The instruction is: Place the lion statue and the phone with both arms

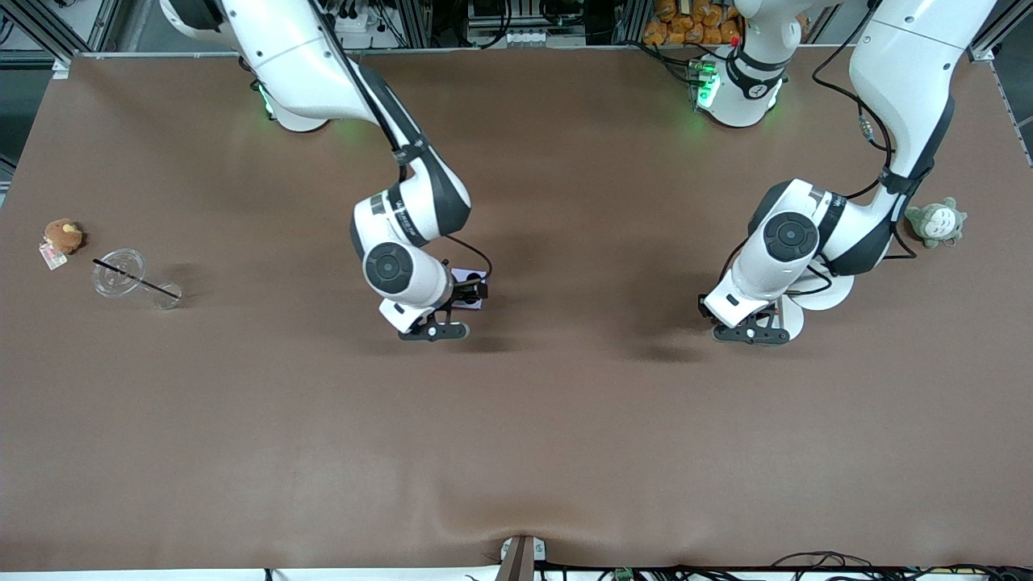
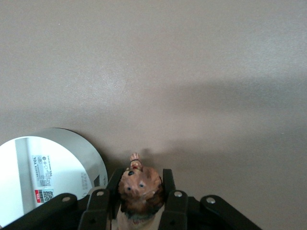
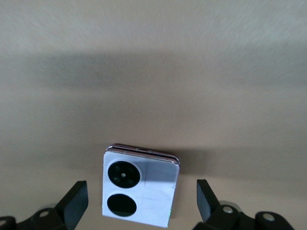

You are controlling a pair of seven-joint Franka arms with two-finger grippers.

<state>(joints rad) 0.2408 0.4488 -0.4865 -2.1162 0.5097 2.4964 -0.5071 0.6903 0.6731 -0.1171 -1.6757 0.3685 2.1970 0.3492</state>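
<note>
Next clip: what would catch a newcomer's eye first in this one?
The left tool is shut on a tiny reddish-brown lion statue, beside a round white lamp-like device at the left arm's end of the table. Near the table's middle, the right tool stands open around a pale lilac, nearly square folded phone lying on the brown table.

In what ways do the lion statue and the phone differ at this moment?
The lion statue is reddish-brown and rounded; the phone is pale, flat and nearly square, with two black camera circles. The lion statue is clamped between the left gripper's fingers; the phone lies free on the table, between the right gripper's open fingers. Both are small things.
</note>
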